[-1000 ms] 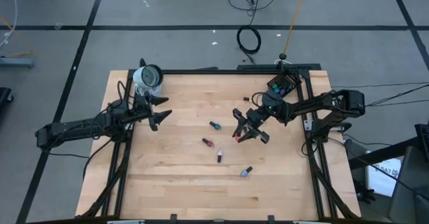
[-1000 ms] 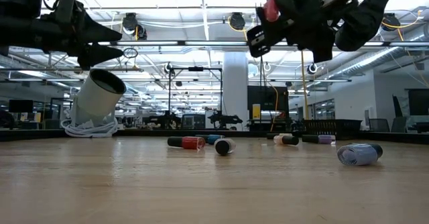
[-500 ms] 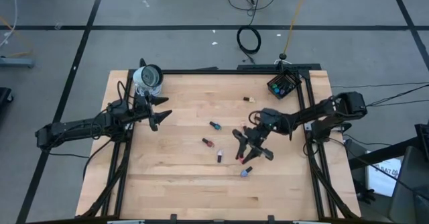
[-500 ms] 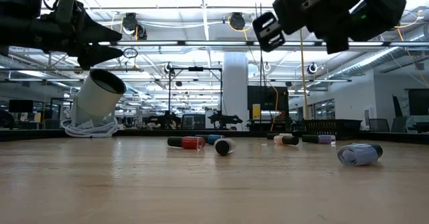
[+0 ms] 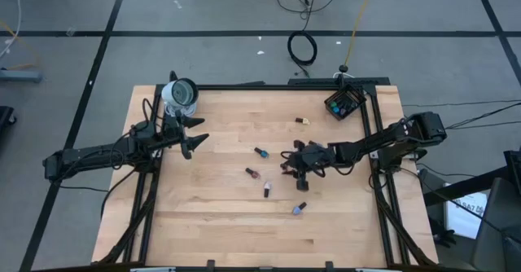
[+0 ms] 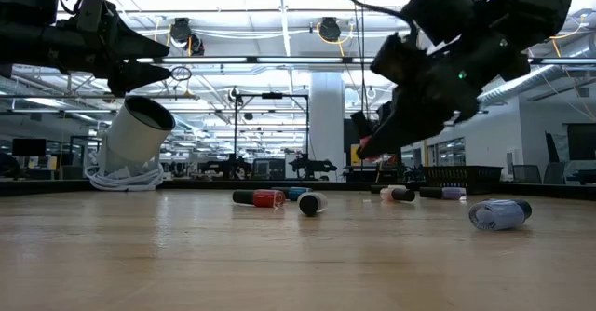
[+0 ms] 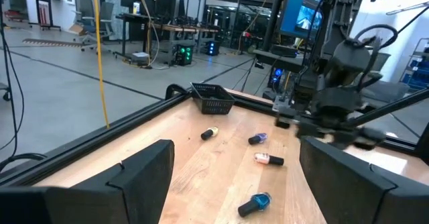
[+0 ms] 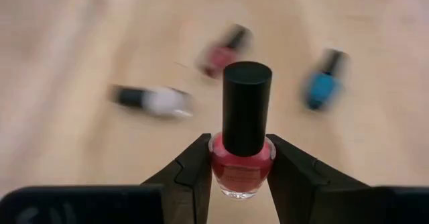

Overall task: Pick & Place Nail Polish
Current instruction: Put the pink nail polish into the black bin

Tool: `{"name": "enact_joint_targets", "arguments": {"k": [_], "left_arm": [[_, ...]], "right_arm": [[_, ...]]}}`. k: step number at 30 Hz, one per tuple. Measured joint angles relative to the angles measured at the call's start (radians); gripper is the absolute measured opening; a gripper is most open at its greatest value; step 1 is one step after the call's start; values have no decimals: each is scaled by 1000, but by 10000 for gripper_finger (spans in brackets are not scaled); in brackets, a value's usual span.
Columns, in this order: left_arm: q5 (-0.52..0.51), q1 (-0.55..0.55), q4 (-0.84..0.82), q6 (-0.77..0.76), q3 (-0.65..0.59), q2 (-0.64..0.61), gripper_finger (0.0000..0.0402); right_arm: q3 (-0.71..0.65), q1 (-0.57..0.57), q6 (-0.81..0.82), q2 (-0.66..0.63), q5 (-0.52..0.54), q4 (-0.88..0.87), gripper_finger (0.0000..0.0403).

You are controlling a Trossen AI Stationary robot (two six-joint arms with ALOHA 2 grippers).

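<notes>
One arm, the right, reaches low mid-table, its pincer (image 8: 239,158) gripping a red nail polish bottle (image 8: 242,167).

White corded cylinder tilted at table (image 5: 220,223) far-left corner; black mesh basket (image 5: 344,103) at far-right corner

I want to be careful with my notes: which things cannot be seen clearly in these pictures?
- Black basket contents: too small in the high view.
- Bottles behind the red bottle held by the right gripper: blurred in the right wrist view.
- Right gripper: partly hidden under its arm in the high view.
</notes>
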Motion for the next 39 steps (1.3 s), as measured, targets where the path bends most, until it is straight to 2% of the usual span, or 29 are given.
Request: {"name": "enact_joint_targets", "arguments": {"k": [15, 18, 20, 26, 33, 35, 39], "left_arm": [[0, 0, 0, -1, 0, 0, 310], [0, 0, 0, -1, 0, 0, 310], [0, 0, 0, -1, 0, 0, 310], [0, 0, 0, -1, 0, 0, 310], [0, 0, 0, 0, 0, 0, 310], [0, 0, 0, -1, 0, 0, 310], [0, 0, 0, -1, 0, 0, 310]], "right_arm": [[0, -42, -336, 0, 553, -33, 107], [0, -45, -390, -1, 622, -5, 107], [1, -59, -388, -2, 575, 0, 107], [1, -122, -160, -2, 159, -66, 107], [1, -131, -50, -9, -180, 29, 107], [1, -135, -37, -9, -253, 70, 107], [2, -138, -29, -27, -325, 155, 107]]}}
